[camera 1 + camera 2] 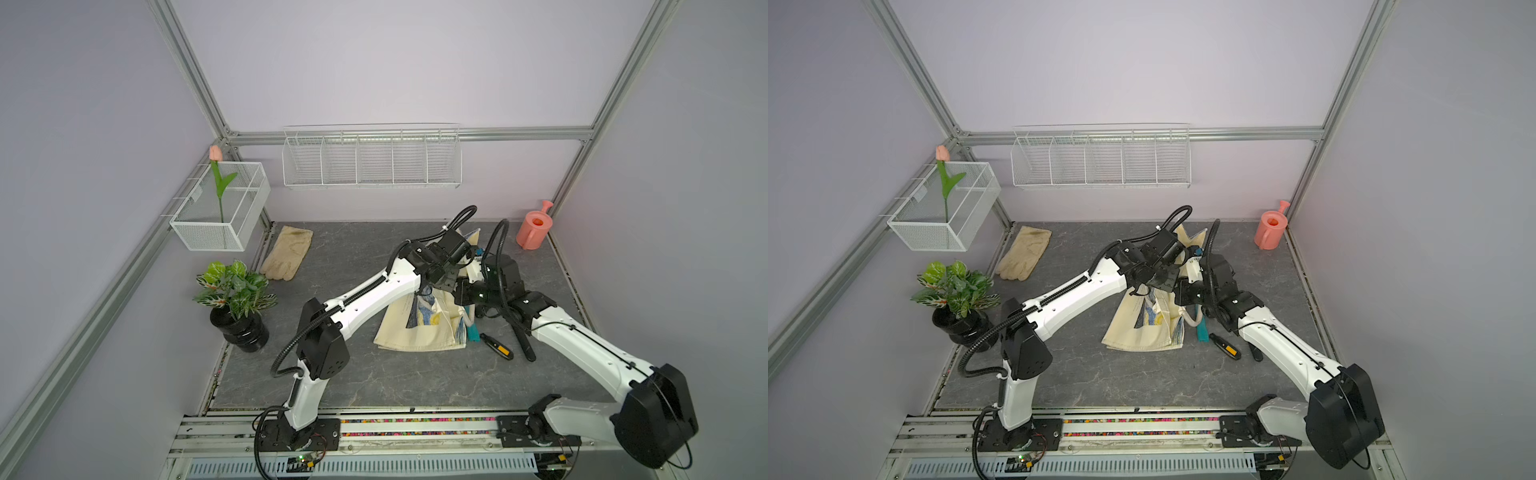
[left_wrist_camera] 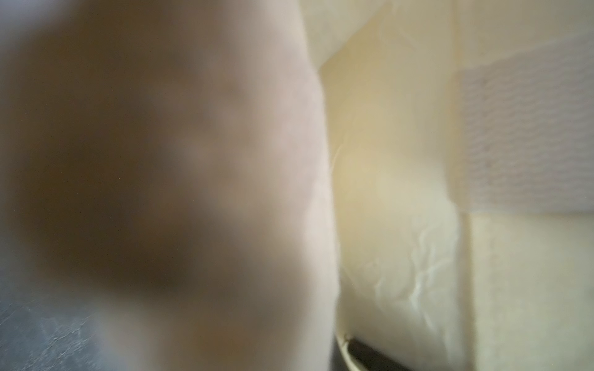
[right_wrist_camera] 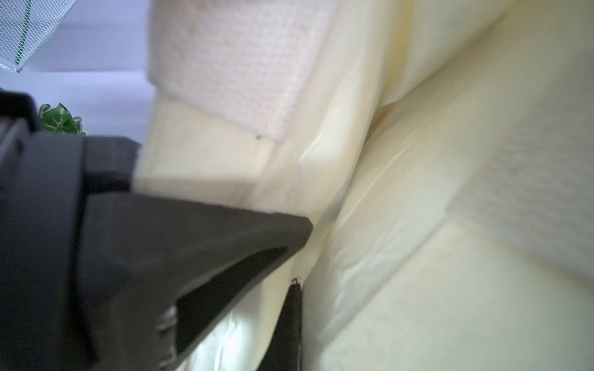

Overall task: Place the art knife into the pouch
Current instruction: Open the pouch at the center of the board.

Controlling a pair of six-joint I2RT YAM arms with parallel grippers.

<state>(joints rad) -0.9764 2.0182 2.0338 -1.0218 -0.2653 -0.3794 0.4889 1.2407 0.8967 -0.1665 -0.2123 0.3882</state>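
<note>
Art knife (image 1: 496, 345) lies on the bench (image 1: 353, 374) just beside the pouch (image 1: 419, 328), untouched, so the placing itself is all left to do. I have the pouch's mouth raised between both arms: right gripper (image 3: 299, 257) jaws pinch its cream cloth, left gripper (image 1: 442, 286) jaws are pressed together, on what I cannot tell. A teal tool (image 1: 473, 332) lies between pouch and knife, gloves (image 1: 286, 253) and watering can (image 1: 534, 226) sit well apart from the pouch, and I judge one arm must let go to fetch the knife.
</note>
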